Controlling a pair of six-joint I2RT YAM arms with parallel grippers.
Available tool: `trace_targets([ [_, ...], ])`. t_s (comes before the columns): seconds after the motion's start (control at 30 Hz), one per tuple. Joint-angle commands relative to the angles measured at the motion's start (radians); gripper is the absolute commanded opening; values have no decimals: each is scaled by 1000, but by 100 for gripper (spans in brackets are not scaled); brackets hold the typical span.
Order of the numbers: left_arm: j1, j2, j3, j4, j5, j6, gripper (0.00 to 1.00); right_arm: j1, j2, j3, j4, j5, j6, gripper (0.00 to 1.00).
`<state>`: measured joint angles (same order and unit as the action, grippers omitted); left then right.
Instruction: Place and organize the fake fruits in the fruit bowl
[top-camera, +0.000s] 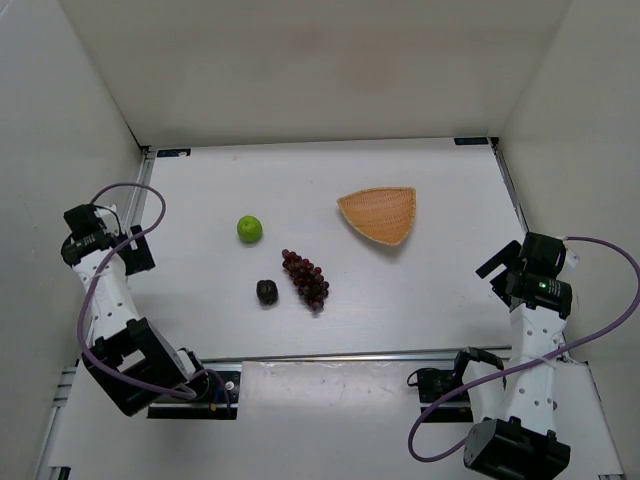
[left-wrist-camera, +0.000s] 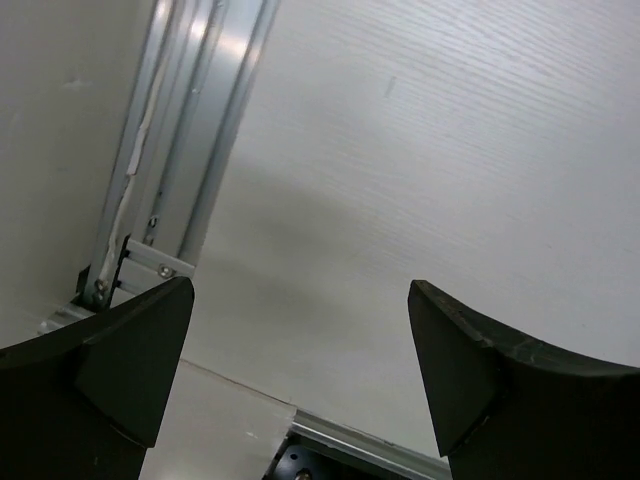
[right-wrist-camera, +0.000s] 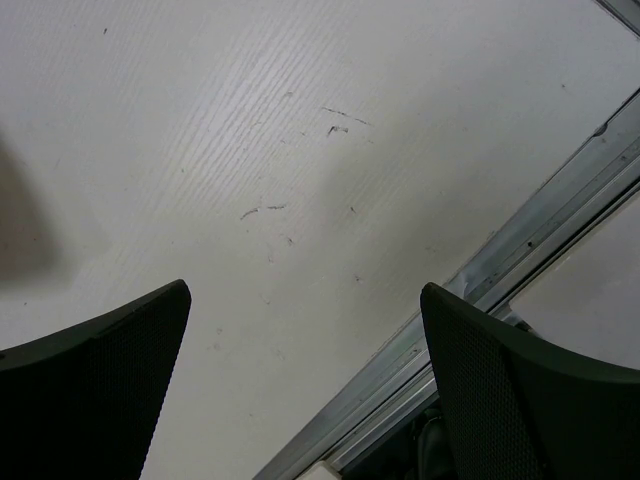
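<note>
Three fake fruits lie on the white table in the top view: a green apple (top-camera: 249, 228), a dark red grape bunch (top-camera: 306, 278) and a small dark round fruit (top-camera: 266, 292). The fruit bowl (top-camera: 379, 214), a tan woven basket, sits to their right with nothing in it. My left gripper (top-camera: 140, 250) stands open at the table's left edge, far from the fruits. My right gripper (top-camera: 497, 266) stands open near the right edge, below the basket. Both wrist views show only bare table between wide jaws: the left gripper (left-wrist-camera: 300, 330) and the right gripper (right-wrist-camera: 305, 335).
White walls enclose the table on three sides. Aluminium rails run along the left edge (left-wrist-camera: 190, 150), the right edge (right-wrist-camera: 520, 250) and the front edge (top-camera: 330, 357). Purple cables (top-camera: 120, 190) loop from both arms.
</note>
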<state>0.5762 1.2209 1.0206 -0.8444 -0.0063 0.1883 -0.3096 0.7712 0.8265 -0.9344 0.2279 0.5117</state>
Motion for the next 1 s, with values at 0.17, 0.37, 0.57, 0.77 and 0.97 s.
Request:
trace_targets([
  [0.17, -351, 35, 148, -96, 165, 113, 100, -3, 19, 25, 9, -111, -61, 100],
  [0.37, -679, 343, 375, -107, 91, 57, 100, 15, 60, 13, 52, -241, -39, 100],
  [0.57, -780, 630, 568, -130, 115, 39, 100, 26, 60, -20, 52, -260, -30, 100],
  [0.77, -820, 794, 622, -85, 51, 30, 100, 26, 42, -29, 32, -249, -41, 100],
  [0.97, -829, 855, 668, -64, -6, 0, 89, 26, 51, -7, 22, -240, -41, 100],
])
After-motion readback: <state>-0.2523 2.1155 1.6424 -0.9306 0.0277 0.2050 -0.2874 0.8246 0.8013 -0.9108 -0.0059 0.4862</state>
